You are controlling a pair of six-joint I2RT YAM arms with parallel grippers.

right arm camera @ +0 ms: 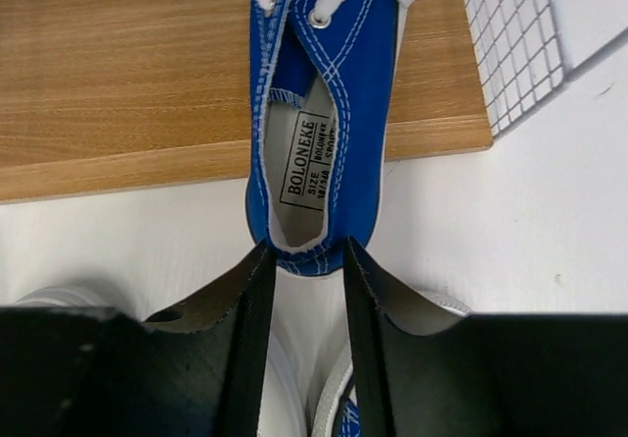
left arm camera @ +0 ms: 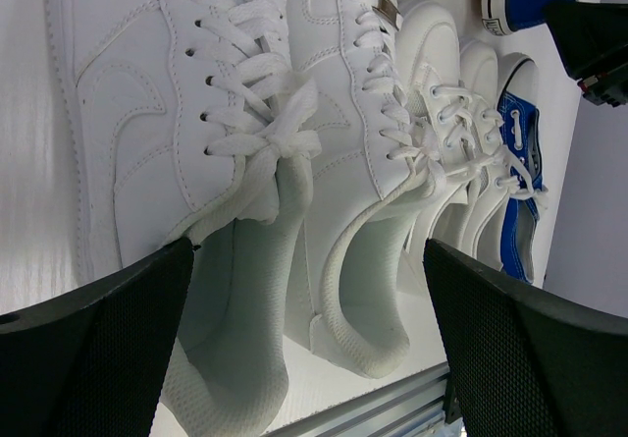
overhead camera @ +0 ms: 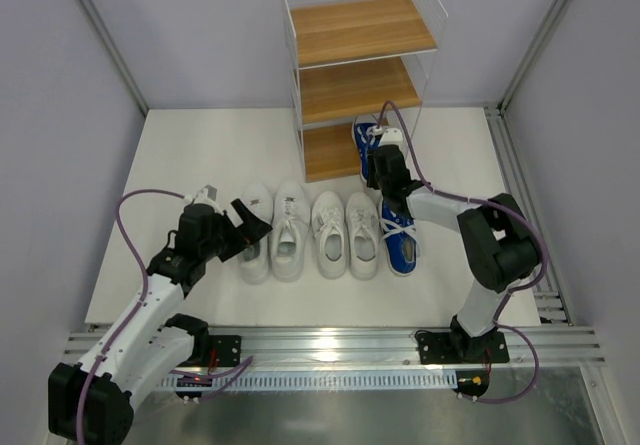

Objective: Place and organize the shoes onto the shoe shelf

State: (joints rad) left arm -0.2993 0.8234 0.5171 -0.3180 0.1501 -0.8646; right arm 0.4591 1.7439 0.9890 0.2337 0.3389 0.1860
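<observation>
**A:** Where is the blue canvas sneaker point(right arm camera: 358, 93) right now?

**B:** Its front half lies on the bottom board point(right arm camera: 128, 74) of the shoe shelf point(overhead camera: 365, 30). The heel hangs past the front edge, over the table point(overhead camera: 200, 155). The right gripper point(right arm camera: 304, 250) has its jaws narrow, flanking the very end of the heel. I can't tell whether they actually pinch it.

**A:** What could go wrong?

**B:** With so little heel between the jaws, a forward push could slip off. A skewed push could swing the toe into the wire side panel point(right arm camera: 510, 44) just beside it. Left as it lies, the shoe may tip off the board.

**A:** Anything else?

**B:** The other blue sneaker point(overhead camera: 400, 245) and the white sneakers point(overhead camera: 300, 235) sit right under that arm, so a low retreat could knock the row askew.

**A:** And the left gripper point(overhead camera: 250, 230)?

**B:** Its jaws are spread wide and hold nothing. It hovers over the leftmost white sneakers.
</observation>
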